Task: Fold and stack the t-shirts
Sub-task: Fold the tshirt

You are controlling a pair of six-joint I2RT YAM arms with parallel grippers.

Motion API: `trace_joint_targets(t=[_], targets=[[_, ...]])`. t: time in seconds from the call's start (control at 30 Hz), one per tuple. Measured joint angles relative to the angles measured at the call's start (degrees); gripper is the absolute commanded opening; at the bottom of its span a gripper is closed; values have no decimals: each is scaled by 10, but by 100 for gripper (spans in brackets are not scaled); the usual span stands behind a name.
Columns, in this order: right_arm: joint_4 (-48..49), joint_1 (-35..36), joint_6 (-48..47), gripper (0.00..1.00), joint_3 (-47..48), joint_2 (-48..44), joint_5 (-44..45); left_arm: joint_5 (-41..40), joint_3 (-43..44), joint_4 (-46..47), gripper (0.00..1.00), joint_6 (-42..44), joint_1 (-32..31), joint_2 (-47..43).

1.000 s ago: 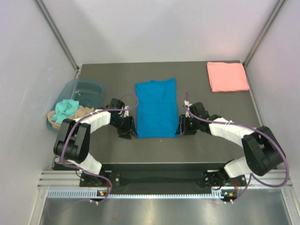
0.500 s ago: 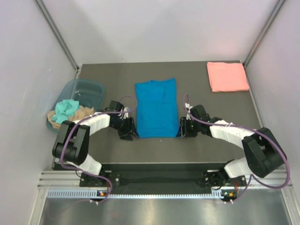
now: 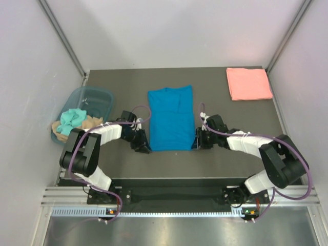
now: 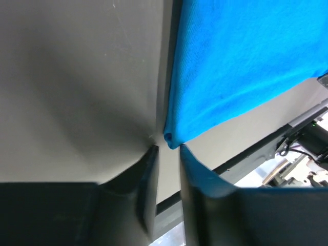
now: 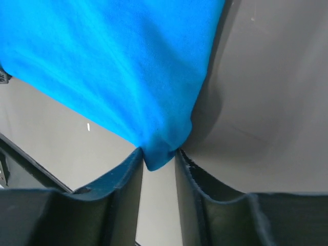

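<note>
The bright blue t-shirt [image 3: 170,118] lies folded into a long rectangle in the middle of the dark table [image 3: 230,118]. The salmon pink t-shirt [image 3: 249,83] lies folded at the far right corner. My left gripper [image 3: 145,148] is at the blue shirt's near left corner. In the left wrist view its jaws [image 4: 168,147] are narrowed on the very tip of the blue cloth [image 4: 241,61]. My right gripper [image 3: 196,146] is at the near right corner. Its fingertips [image 5: 158,152] pinch a bunched corner of the blue cloth [image 5: 118,61].
A translucent blue-grey tub [image 3: 102,95] stands at the left edge, holding a crumpled teal cloth [image 3: 72,119] and a beige one [image 3: 92,122]. Grey walls close in both sides and the back. The arm bases sit along the near rail.
Both grippers have stayed at the blue shirt's near corners and their jaws have narrowed onto the cloth. The shirts themselves lie as before.
</note>
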Motion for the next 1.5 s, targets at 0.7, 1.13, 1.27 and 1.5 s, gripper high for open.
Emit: trace_joint_targets(t=[0.7,1.13,1.27,1.5], targets=[[-59,14,7,0,-37,-120,22,-113,-2,-34,0,-34,-111,-80],[-133,50,52,0,-110,-267,52,-171,-30,-69,0,-114,-194,-197],[-148,51,54,0,-108,-284,55,-178,-37,-70,0,-126,-197,-197],[-158,52,53,0,-104,-269,58,-169,-55,-43,41,-134,-204,-201]])
